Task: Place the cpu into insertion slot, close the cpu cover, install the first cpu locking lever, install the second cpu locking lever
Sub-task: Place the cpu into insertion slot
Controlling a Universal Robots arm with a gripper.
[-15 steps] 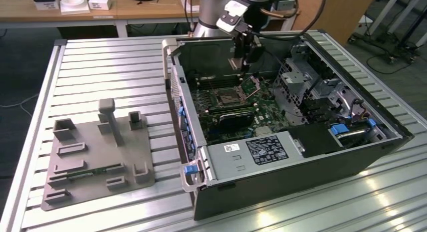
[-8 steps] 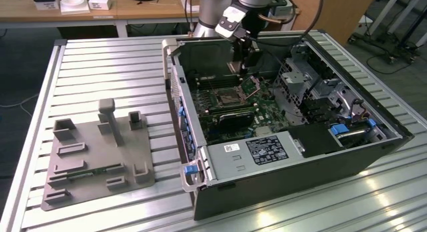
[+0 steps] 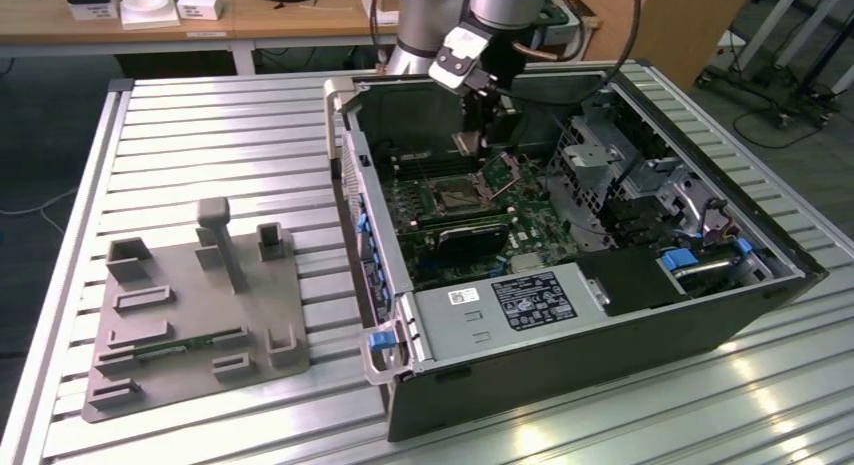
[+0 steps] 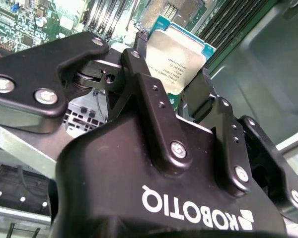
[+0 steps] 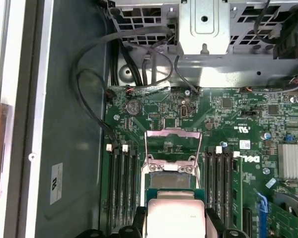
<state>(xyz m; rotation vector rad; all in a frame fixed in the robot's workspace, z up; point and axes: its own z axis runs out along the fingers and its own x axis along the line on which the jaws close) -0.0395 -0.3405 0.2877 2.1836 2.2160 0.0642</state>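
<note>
Gripper reaches down into the open computer case, over the far part of the motherboard. Its black fingers are closed part-way onto two opposite edges of the cpu. The chip is a flat square with a pale silver metal top and a thin green border.

The cpu is held clear of the board, near the insertion slot and not seated in it. The slot has a dark centre and a silvery rim. The cpu cover, a thin metal frame with a large window, stands raised on its hinge at the slot's edge, leaving the socket open from above.

Long narrow memory slots flank the socket closely on both sides. Black cables loop along the case wall beyond the board. A finned heatsink stands well apart from the socket.

The case lies on a ribbed metal table. A grey moulded fixture plate sits at the exterior view's left, well apart from the case.
</note>
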